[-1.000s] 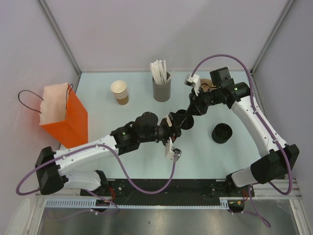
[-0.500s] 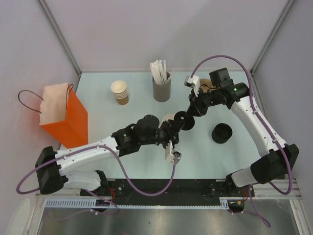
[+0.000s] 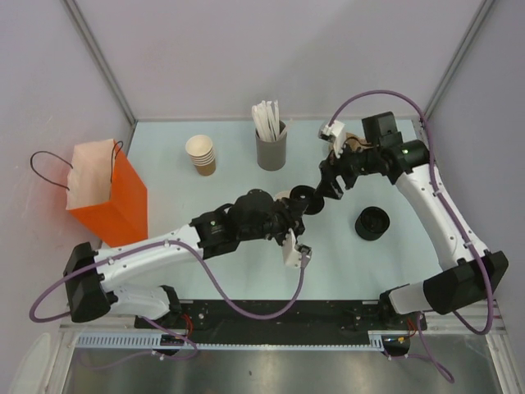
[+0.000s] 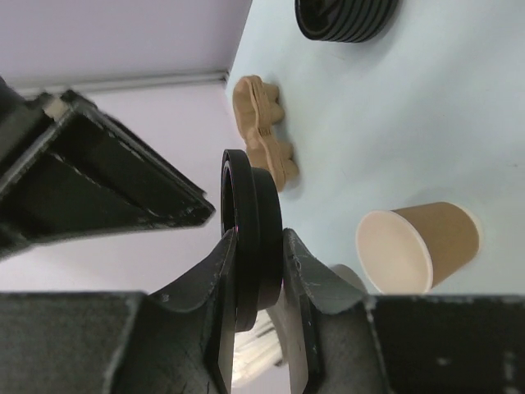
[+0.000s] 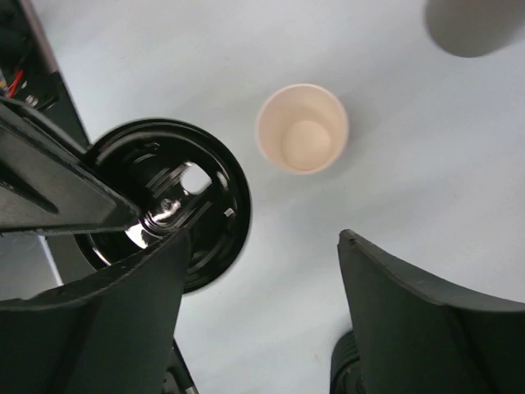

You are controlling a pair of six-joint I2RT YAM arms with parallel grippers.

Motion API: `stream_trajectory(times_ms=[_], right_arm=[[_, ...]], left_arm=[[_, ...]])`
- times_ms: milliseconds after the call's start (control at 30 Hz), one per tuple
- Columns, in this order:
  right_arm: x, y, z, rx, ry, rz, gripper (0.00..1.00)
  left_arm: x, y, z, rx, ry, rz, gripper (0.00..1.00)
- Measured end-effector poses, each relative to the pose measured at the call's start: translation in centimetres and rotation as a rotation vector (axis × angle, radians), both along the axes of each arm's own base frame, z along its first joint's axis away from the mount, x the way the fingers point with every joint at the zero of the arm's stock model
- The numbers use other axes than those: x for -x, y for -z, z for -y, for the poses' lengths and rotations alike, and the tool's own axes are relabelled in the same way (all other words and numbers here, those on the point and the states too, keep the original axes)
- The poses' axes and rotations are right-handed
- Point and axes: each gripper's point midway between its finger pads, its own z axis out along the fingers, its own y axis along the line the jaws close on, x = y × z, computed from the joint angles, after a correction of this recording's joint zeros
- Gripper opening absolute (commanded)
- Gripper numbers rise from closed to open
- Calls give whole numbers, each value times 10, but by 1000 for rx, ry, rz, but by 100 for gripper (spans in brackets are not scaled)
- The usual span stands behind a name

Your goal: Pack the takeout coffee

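From above, your left end effector [image 3: 297,205] held a black lid [image 3: 303,199] over the tabletop [image 3: 208,277], beside the takeout coffee cup [image 3: 281,196]. At the left wrist, its fingers [image 4: 223,271] clamped the lid's rim. At the right wrist, your right end effector [image 5: 264,238] stood apart, the takeout coffee cup [image 5: 302,129] upright nearby.

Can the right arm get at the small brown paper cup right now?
Probably yes. The right hand is open, and the small tan-brown paper cup stands upright just beyond it; the left hand, gripping the round black plastic lid, crowds one side.
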Motion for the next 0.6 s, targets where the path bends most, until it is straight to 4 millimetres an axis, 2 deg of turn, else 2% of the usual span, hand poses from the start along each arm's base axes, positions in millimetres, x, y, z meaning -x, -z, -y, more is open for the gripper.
stream_trajectory(times_ms=[100, 233, 367, 500, 600], right_arm=[[-12, -16, 21, 1, 85, 56, 89], [-27, -47, 53, 0, 214, 183, 94], [-23, -68, 72, 10, 286, 298, 96], [-7, -68, 86, 52, 311, 380, 96], [4, -63, 92, 97, 299, 436, 96]], left_arm=[[-9, -13, 1, 6, -77, -66, 12], [-21, -46, -1, 73, -201, -172, 13], [-30, -64, -15, 116, -329, -305, 14], [-45, -61, -31, 137, -472, -493, 15], [-66, -58, -44, 176, -587, -668, 16]])
